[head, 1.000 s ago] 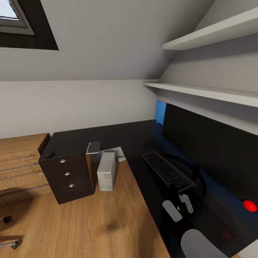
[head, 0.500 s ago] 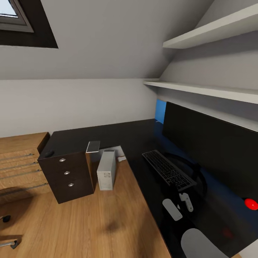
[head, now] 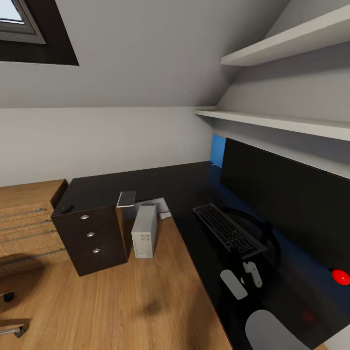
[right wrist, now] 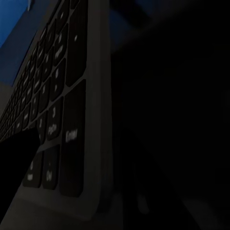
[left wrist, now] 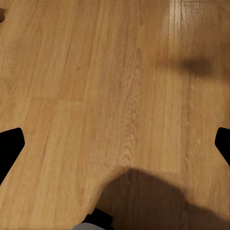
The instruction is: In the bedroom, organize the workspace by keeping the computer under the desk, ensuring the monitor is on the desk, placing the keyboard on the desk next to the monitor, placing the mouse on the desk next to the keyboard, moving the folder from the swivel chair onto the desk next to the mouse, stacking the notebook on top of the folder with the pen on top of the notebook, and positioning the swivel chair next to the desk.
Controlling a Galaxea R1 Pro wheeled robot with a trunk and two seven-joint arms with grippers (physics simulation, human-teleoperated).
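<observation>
Head view: keyboard [head: 229, 230] flat on black tabletop [head: 160, 182], lying just in front of monitor [head: 287, 204] and over its round stand base. Right gripper [head: 252, 272] at near end of keyboard, black fingers close to its corner; contact not determinable, open or closed not determinable. Right wrist view: keyboard edge [right wrist: 72, 120] close up, keys and grey rim, rest dark. Blue folder [head: 218, 150] standing behind monitor against wall. Red ball [head: 340, 277] on tabletop beside monitor, near side. Notebook [head: 127, 199] on tabletop edge above drawer unit [head: 90, 238]; mouse [head: 66, 209] on top of drawer unit's far corner. Computer [head: 145, 230] upright on wood floor [head: 126, 301] in angle of tabletop, beside drawer unit. Light wood cabinet [head: 29, 218] beyond. Swivel chair base [head: 12, 330] at frame edge, well apart from tabletop. Left wrist view: floor planks [left wrist: 115, 96], dark fingertips [left wrist: 9, 148] wide apart, gripper spread open, nothing between.
</observation>
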